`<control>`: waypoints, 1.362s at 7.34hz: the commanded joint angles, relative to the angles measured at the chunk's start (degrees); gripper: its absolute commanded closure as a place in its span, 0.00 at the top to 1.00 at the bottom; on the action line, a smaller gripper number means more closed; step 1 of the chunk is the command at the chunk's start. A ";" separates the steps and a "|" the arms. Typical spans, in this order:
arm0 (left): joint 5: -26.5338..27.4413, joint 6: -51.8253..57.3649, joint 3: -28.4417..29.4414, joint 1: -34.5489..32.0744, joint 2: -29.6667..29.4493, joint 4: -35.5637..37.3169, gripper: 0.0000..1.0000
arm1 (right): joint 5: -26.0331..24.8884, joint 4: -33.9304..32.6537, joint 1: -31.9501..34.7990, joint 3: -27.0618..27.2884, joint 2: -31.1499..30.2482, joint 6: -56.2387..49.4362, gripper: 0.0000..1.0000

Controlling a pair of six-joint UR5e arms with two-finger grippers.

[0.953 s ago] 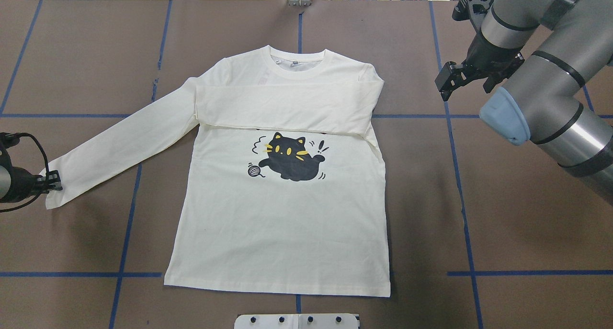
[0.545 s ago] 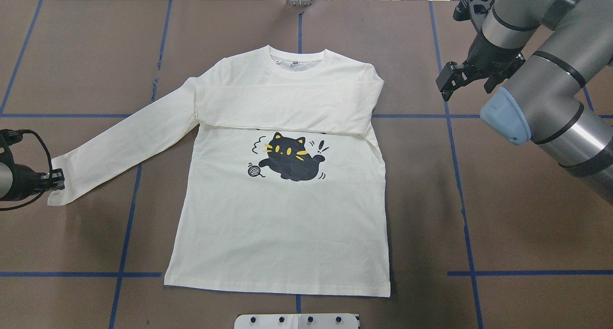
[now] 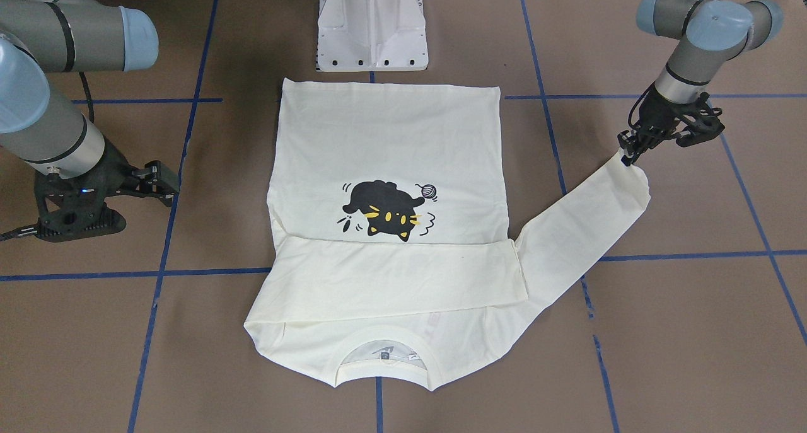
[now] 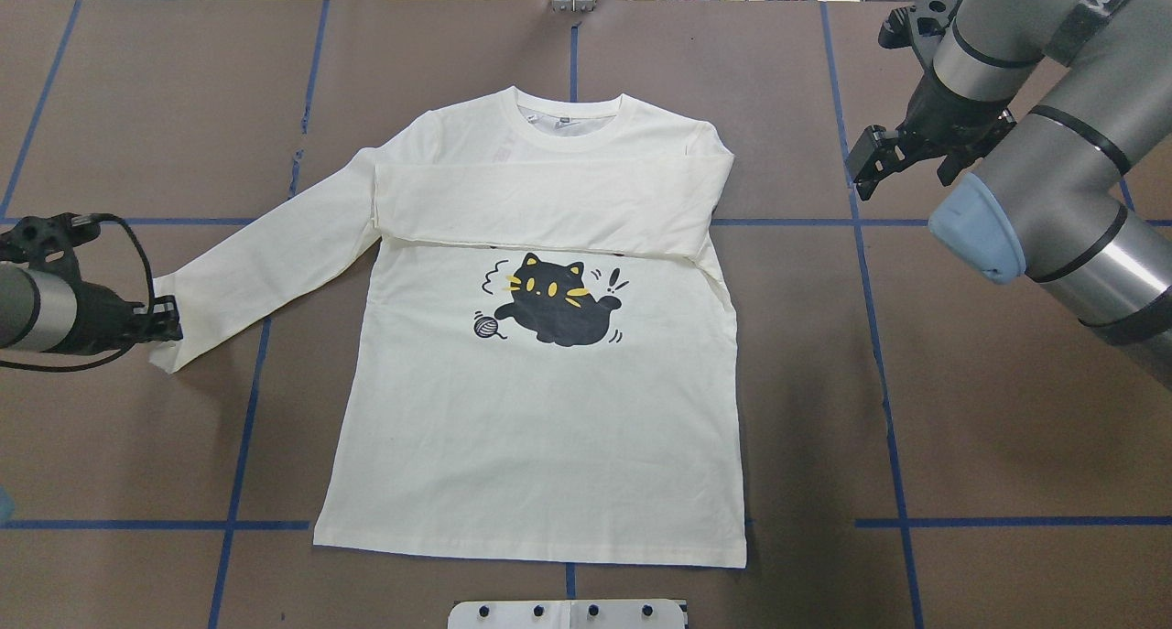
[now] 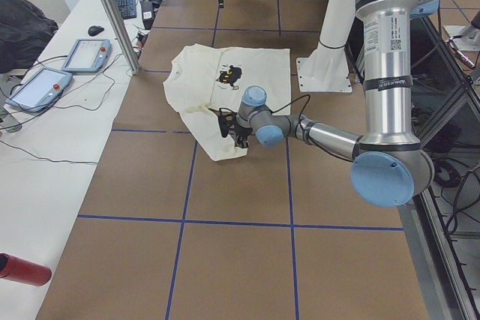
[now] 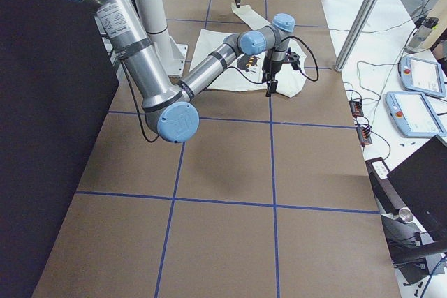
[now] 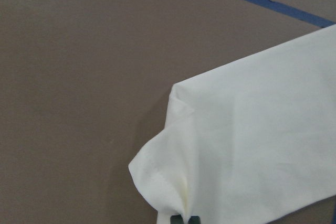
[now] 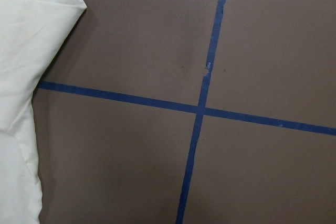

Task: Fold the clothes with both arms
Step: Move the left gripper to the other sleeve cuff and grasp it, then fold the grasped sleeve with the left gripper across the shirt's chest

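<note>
From my seat the light is even and diffuse, probably from overhead: the table [image 4: 989, 446] carries only soft-edged shadows, the widest at 3 o'clock of the overhead view beneath the right arm [image 4: 1062, 144]. The T-shirt [image 4: 549, 428] reads nearly blown-out there, its creases faint. The left wrist view is soft, the dark speck at 6 o'clock too blurred to name.

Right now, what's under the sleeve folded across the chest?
The folded sleeve lies on the chest of the T-shirt, below the collar. The black cat print shows just below its edge. Any print above the cat is covered; I cannot tell what is there.
</note>
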 commanded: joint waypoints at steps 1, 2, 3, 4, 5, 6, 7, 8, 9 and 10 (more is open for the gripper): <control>-1.25 0.02 -1.38 -2.80 -16.54 16.64 0.00 | -0.07 0.72 0.19 4.36 -6.33 -0.02 1.00; -1.51 -0.07 -1.12 -3.77 -25.32 24.21 0.00 | 0.02 4.21 0.54 6.74 -10.98 0.32 1.00; -2.56 -0.33 -1.03 -4.65 -32.02 25.42 0.00 | 0.11 6.68 0.89 9.03 -15.56 0.41 1.00; -3.44 -0.34 -0.85 -5.61 -37.05 25.52 0.00 | 0.19 7.49 1.51 9.66 -17.25 0.42 1.00; -7.37 -2.16 -0.94 -8.32 -42.49 24.73 0.00 | 0.11 7.76 1.60 9.40 -17.36 0.42 1.00; -14.02 -10.71 -0.85 -10.96 -45.85 21.16 0.00 | 0.19 7.76 1.69 9.31 -17.19 0.50 1.00; -14.26 -12.71 0.54 -10.64 -46.50 19.82 0.00 | 0.19 7.76 1.69 9.31 -16.84 0.85 1.00; -14.17 -13.95 4.82 -9.85 -48.85 19.46 0.00 | 0.28 7.68 1.69 9.14 -16.66 0.94 1.00; -13.13 -16.66 11.30 -8.02 -51.92 15.45 0.00 | 0.28 7.76 1.69 9.22 -16.57 0.94 1.00; -8.25 -20.42 17.89 -5.13 -54.21 9.76 0.00 | 0.28 7.76 1.69 9.22 -16.39 0.94 1.00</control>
